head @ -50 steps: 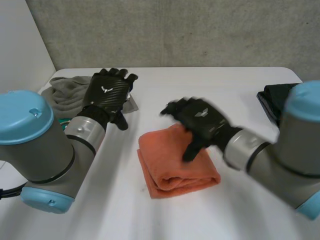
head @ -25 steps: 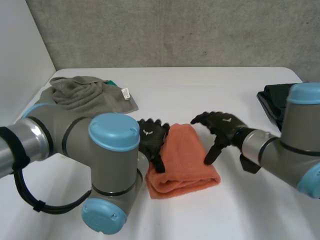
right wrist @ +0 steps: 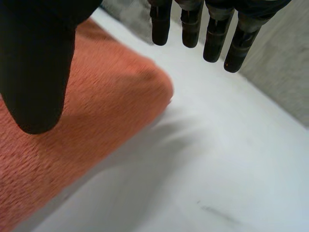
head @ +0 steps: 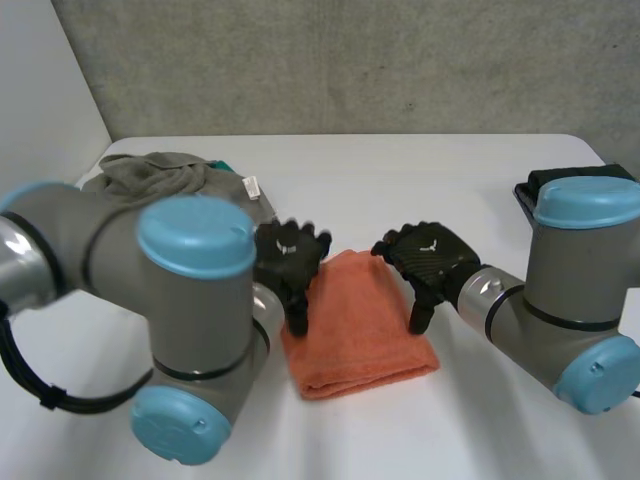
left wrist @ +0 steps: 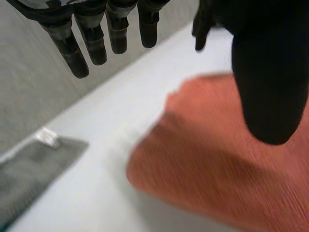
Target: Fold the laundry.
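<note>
One folded orange towel [head: 360, 325] lies mid-way across the white table [head: 400, 165], with one rumpled grey cloth [head: 150, 180] beyond its left side and one black item [head: 578, 176] well off to its right. Two hands flank the towel: the left hand [head: 290, 250] is at its left edge and the right hand [head: 430, 256] at its right edge, each with fingers straight and apart from the thumb, grasping nothing. The towel is a thick, tidy rectangle.

The white worktop [head: 400, 170] carries a folded orange towel [head: 365, 340] near its middle, lying flat with the thick fold at its near end. At the far left lies a crumpled grey cloth [head: 150, 180], with a white label [head: 250, 185] at its right edge and a bit of green fabric [head: 218, 164] showing at its far side. A black item [head: 524, 192] lies at the right edge.
</note>
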`<state>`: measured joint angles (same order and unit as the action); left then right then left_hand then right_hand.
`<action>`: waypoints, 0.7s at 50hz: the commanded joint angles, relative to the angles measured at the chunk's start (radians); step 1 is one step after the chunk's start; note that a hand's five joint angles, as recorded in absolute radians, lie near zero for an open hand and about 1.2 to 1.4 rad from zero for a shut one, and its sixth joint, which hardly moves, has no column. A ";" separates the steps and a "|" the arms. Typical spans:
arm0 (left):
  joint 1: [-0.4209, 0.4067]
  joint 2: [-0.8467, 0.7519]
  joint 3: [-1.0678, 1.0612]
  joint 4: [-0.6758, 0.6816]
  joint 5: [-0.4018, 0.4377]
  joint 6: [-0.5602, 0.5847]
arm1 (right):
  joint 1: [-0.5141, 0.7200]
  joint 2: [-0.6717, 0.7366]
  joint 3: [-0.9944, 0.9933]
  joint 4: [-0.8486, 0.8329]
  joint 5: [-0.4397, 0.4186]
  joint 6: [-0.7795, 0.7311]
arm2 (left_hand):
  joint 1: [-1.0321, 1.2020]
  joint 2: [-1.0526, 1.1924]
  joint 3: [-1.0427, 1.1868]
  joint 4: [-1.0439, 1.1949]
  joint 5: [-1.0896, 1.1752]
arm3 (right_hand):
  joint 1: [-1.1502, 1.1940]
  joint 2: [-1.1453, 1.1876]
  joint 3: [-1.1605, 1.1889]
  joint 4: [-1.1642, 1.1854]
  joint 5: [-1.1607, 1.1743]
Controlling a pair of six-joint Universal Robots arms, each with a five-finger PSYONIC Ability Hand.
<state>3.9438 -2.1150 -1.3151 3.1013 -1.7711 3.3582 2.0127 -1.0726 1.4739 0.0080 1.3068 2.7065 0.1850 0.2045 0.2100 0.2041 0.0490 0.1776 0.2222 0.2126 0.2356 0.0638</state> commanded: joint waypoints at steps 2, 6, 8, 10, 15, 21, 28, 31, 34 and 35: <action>0.084 0.162 0.033 -0.009 0.235 0.000 | 0.006 -0.187 0.203 -0.112 -0.015 0.013 | -0.010 -0.030 -0.035 -0.030 -0.049 | -0.003 -0.048 -0.038 -0.061 -0.064; 0.118 0.199 0.043 -0.018 0.363 -0.005 | 0.041 -0.202 0.331 -0.210 -0.024 0.038 | -0.007 -0.026 -0.032 -0.026 -0.045 | -0.003 -0.048 -0.038 -0.061 -0.064; 0.127 0.207 0.046 -0.026 0.398 -0.006 | 0.070 -0.198 0.393 -0.290 -0.020 0.039 | -0.007 -0.026 -0.032 -0.026 -0.045 | -0.003 -0.048 -0.038 -0.061 -0.064; 0.138 0.207 0.057 -0.039 0.424 -0.010 | 0.083 -0.194 0.424 -0.333 -0.018 0.039 | -0.007 -0.026 -0.032 -0.026 -0.045 | -0.003 -0.048 -0.038 -0.061 -0.064; 0.141 0.207 0.077 -0.056 0.427 -0.025 | 0.098 -0.159 0.473 -0.402 -0.017 0.042 | -0.007 -0.026 -0.032 -0.026 -0.045 | -0.003 -0.048 -0.038 -0.061 -0.064; 0.146 0.201 0.071 -0.056 0.429 -0.046 | 0.118 -0.075 0.468 -0.505 0.002 0.026 | -0.007 -0.026 -0.032 -0.026 -0.045 | -0.003 -0.048 -0.038 -0.061 -0.064; 0.144 0.196 0.059 -0.056 0.429 -0.053 | 0.124 -0.015 0.441 -0.531 0.014 0.013 | -0.007 -0.026 -0.032 -0.026 -0.045 | -0.003 -0.048 -0.038 -0.061 -0.064; 0.144 0.193 0.059 -0.056 0.429 -0.054 | 0.127 -0.006 0.427 -0.540 0.012 0.004 | -0.010 -0.029 -0.035 -0.029 -0.048 | -0.003 -0.048 -0.038 -0.061 -0.064; 0.146 0.191 0.059 -0.056 0.429 -0.054 | 0.127 -0.003 0.418 -0.559 0.014 -0.001 | -0.010 -0.029 -0.035 -0.029 -0.048 | -0.003 -0.048 -0.038 -0.061 -0.064; 0.149 0.191 0.059 -0.056 0.427 -0.056 | 0.129 0.000 0.411 -0.569 0.015 -0.002 | -0.010 -0.029 -0.035 -0.029 -0.048 | -0.003 -0.048 -0.038 -0.061 -0.064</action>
<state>4.0889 -1.9216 -1.2552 3.0443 -1.3425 3.3041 2.1394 -1.0820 1.9080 -0.5348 1.3209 2.7146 0.1850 0.2045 0.2100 0.2041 0.0490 0.1776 0.2222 0.2126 0.2356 0.0596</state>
